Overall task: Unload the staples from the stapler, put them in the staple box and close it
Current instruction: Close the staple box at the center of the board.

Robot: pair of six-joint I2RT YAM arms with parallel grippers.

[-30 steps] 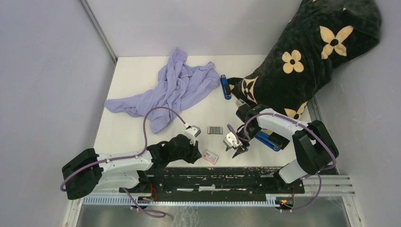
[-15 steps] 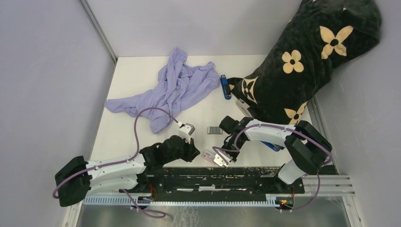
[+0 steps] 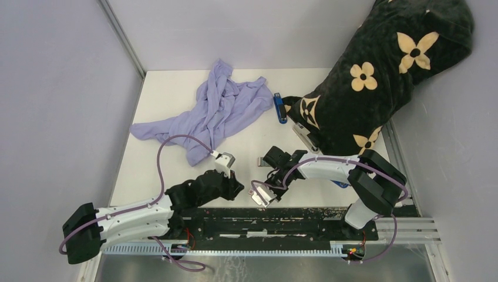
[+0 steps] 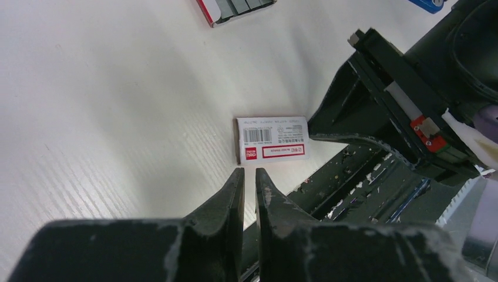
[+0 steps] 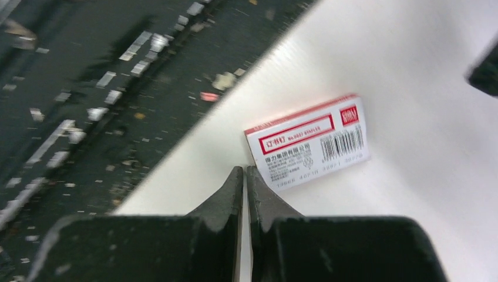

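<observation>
The left arm has drawn back a little, away from the red-and-white box [image 4: 273, 140]. It lies low and stretched along the near edge of the table [image 3: 170, 94], forearm almost flat. The left claw [image 4: 249, 171] points at the box from just short of it, its fingers all but together with only a thin slit and nothing between them.

The bigger change is on the right. The right arm has shifted a little leftward from between the blue stapler [image 3: 339, 183] and the box, and now folds across with the elbow out and the wrist tipped down. The right claw [image 5: 244, 169], which stood half apart, has closed with nothing in it. Its tips sit at the near corner of the box; whether they touch it I cannot tell.

The staples [image 4: 238, 7] lie as grey strips in a small red-edged tray just beyond the box, partly under the right forearm in the top view. Another blue stapler [image 3: 280, 108] rests far beyond the box. Both claws crowd the box rather than a stapler, so I judge that no staples are being unloaded right now.
</observation>
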